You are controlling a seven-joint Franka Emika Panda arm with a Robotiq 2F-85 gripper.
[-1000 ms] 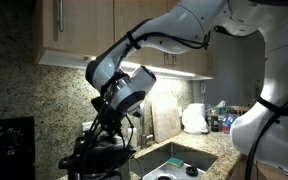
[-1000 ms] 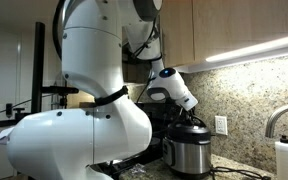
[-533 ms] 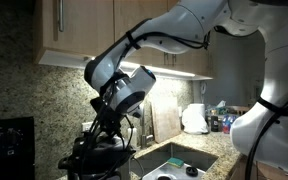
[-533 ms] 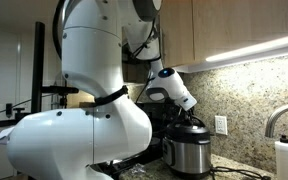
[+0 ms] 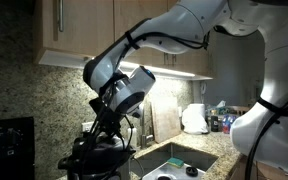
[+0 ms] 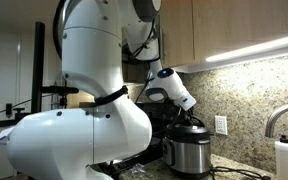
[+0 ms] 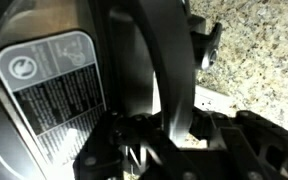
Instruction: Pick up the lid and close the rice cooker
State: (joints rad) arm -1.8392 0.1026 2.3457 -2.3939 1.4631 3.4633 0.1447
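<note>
While nothing has visibly moved, the gripper (image 6: 190,121) stays clamped shut on the lid (image 6: 189,130) just beneath it — seemingly seated on the rice cooker (image 6: 189,156), so likely only release remains.

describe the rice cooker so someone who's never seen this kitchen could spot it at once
Find the speckled granite backsplash under the wooden wall cabinets. Right in front of it, beside the white wall outlet, stands the squat round rice cooker. Unlike the slim white bottle by the faucet, it is a shiny steel drum with a black top.
</note>
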